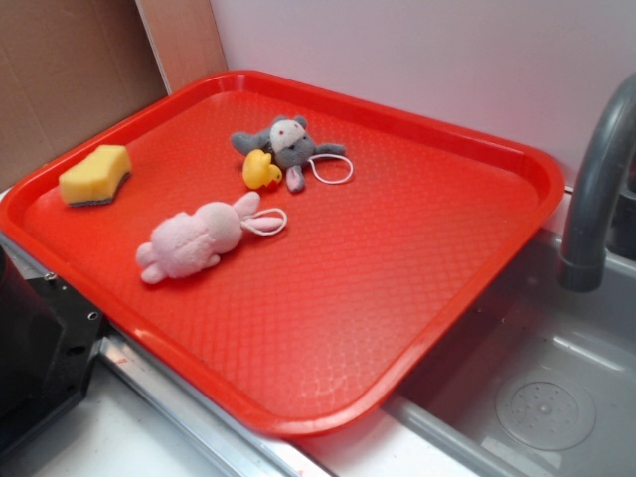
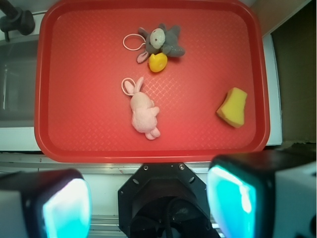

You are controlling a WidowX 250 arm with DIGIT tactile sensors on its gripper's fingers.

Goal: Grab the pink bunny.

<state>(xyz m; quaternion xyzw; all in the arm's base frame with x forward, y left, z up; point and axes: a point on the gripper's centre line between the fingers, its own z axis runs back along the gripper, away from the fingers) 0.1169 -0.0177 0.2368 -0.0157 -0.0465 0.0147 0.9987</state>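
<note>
The pink bunny [image 1: 194, 241] [image 2: 142, 110] lies flat on the red tray [image 1: 397, 278] [image 2: 79, 99], ears toward the tray's middle, with a white string loop at its head. My gripper [image 2: 148, 203] is open, its two cyan-padded fingers [image 2: 67, 206] spread wide at the bottom of the wrist view. It hangs high above the tray's near edge, well apart from the bunny, with nothing between the fingers. The gripper does not show in the exterior view.
A grey plush animal [image 1: 290, 146] [image 2: 163, 40] with a small yellow duck [image 1: 261, 171] [image 2: 157, 62] against it lies farther up the tray. A yellow sponge [image 1: 95, 175] [image 2: 233, 107] sits near one tray edge. A sink with a grey faucet [image 1: 596, 179] adjoins the tray.
</note>
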